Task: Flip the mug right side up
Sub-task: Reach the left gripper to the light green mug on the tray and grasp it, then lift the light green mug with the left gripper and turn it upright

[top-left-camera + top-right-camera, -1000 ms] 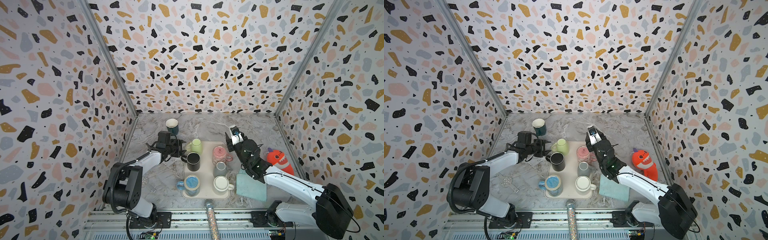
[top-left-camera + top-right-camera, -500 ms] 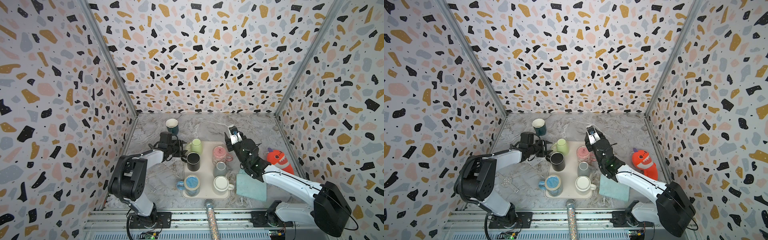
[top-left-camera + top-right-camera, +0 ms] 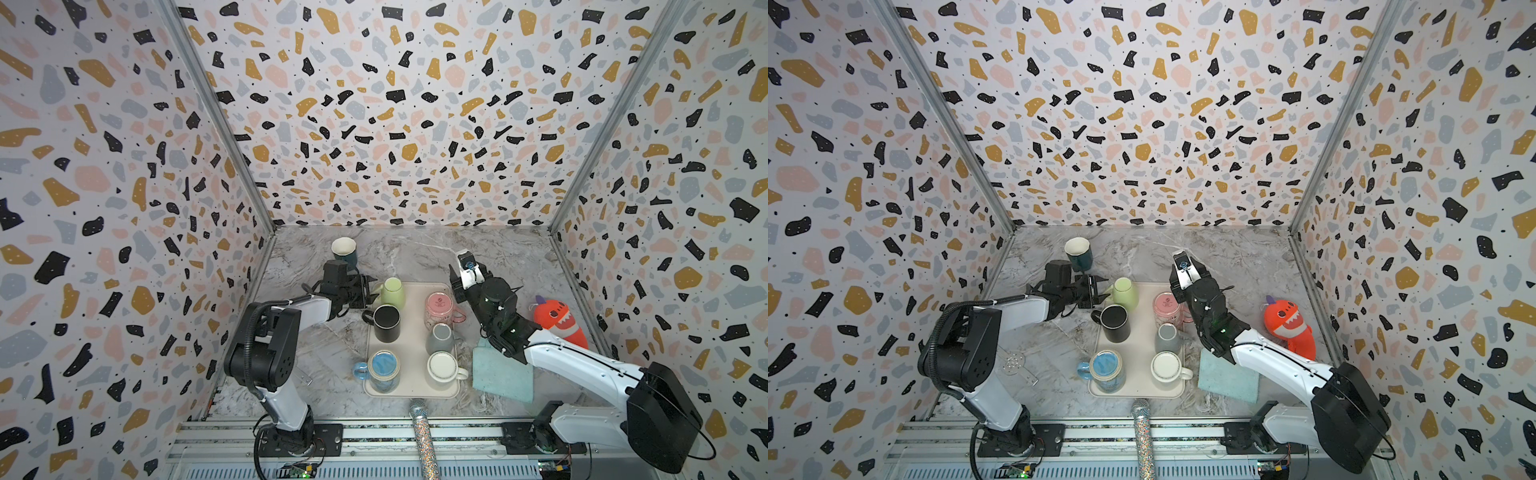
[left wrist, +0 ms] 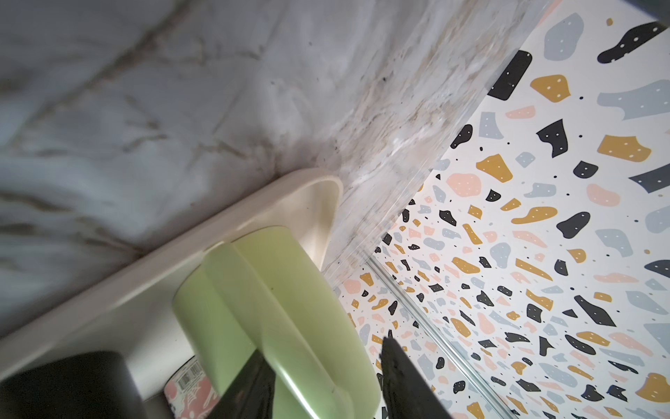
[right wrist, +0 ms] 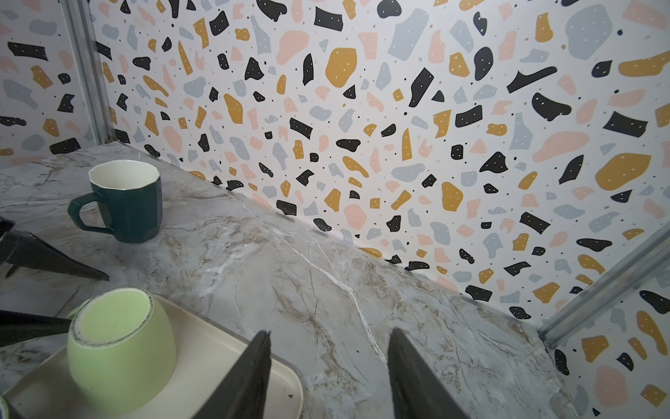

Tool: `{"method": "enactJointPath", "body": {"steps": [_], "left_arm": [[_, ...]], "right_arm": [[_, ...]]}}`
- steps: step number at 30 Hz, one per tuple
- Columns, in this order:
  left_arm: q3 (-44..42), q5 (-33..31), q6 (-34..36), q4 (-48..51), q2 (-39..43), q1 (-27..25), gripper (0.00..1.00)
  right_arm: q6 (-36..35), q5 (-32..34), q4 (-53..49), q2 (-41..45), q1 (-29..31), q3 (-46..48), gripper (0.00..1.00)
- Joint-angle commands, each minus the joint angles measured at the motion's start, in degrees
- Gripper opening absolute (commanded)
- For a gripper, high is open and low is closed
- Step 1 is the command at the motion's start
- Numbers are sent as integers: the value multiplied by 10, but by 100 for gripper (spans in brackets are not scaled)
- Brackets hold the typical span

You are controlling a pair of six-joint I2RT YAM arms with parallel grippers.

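- Left hand [image 3: 368,292] nearer the green mug [image 3: 392,292] than a second ago; reaching low across the desk [image 3: 415,253] to the far left corner of the tray [image 3: 411,336], shoulder swung forward for the reach.
- From the left wrist: straddling the mug's handle [image 4: 282,326] with both fingers [image 4: 250,384], one against it, a sliver of wall visible beside the other. Narrowed a touch over the second, yet not clamped; released, holding nothing.
- Mug unmoved throughout: upside down, base up, on that tray corner, handle toward the left hand.
- Right hand [image 5: 328,337] hardly shifted; hanging above the tray's far right side, fingers apart, empty.
- Reading for the task: approach about finished, closing on the handle likely next, flip not begun.
- Worth watching: black mug [image 3: 386,322] just beside the green one, so probably little room to swing it over.
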State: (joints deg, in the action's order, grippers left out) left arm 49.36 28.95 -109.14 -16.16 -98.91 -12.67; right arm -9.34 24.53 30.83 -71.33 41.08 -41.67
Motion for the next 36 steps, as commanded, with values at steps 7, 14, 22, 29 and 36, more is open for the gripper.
{"method": "enactJointPath", "body": {"steps": [7, 14, 22, 29, 36], "left_arm": [[19, 10, 0, -19, -27, -14, 45], [26, 12, 7, -20, -44, -16, 42], [31, 18, 9, -28, -59, -17, 29], [40, 22, 8, -33, -71, -18, 15], [58, 22, -13, -66, -89, -18, 9]], "right_arm": [[-2, 12, 4, 7, -6, -18, 54], [-2, 14, 1, 7, -7, -17, 54], [-3, 16, -2, 7, -10, -17, 54], [-4, 17, -2, 7, -11, -15, 54], [-8, 18, -3, 7, -11, -16, 54]]}}
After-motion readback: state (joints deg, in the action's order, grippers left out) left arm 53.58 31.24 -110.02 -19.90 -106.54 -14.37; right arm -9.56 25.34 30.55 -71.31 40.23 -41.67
